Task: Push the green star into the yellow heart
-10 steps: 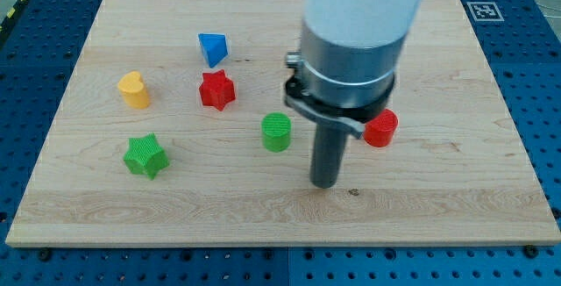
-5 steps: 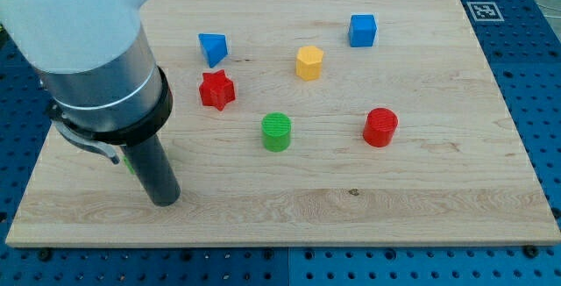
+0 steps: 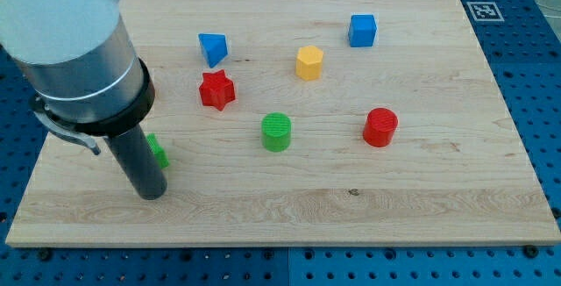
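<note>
Green star (image 3: 157, 151) shows only as a sliver at the lower left of the frame, mostly hidden behind our rod; we see its right edge poking out just beside the dark shaft. Our tip (image 3: 151, 194) sits on the wooden board (image 3: 438, 198) just below and in front of that star, seemingly touching it, though we cannot tell for sure. We carry no hand, so nothing is gripped. The yellow heart is hidden by our arm. Elsewhere lie a blue triangular block (image 3: 212, 48), a red star (image 3: 216, 89), a green cylinder (image 3: 276, 132), a yellow hexagonal block (image 3: 308, 61), a blue cube (image 3: 362, 30) and a red cylinder (image 3: 380, 127).
</note>
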